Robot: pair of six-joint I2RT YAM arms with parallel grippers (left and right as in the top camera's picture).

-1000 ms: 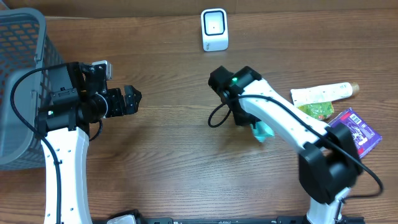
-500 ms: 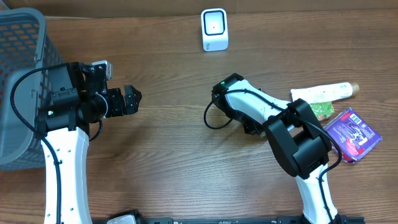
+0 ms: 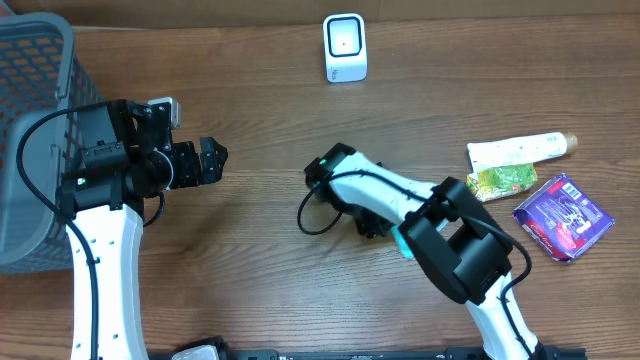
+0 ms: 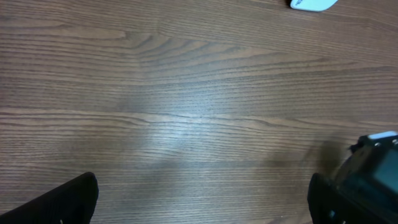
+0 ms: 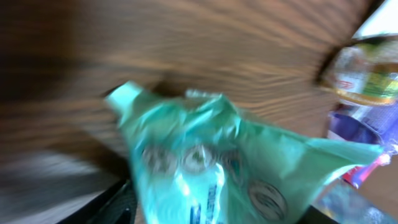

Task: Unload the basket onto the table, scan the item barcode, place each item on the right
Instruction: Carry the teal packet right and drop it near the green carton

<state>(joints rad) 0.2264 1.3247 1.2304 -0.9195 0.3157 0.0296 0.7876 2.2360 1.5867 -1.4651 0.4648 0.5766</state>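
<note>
basket (image 3: 38, 70) at left edge, scanner (image 3: 345, 47) at back

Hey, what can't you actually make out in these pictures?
Teal packet: in the right wrist view, motion blur smears its print, so no barcode is readable. Overhead, the right arm covers nearly all of it.
White scanner: in the left wrist view, cut off by the top edge.
Grey basket: overhead, cropped by the left edge.

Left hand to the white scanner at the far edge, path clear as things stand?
Probably yes. Only bare table lies between the open left hand and the scanner; the right arm sits nearer the front, off that line.
</note>
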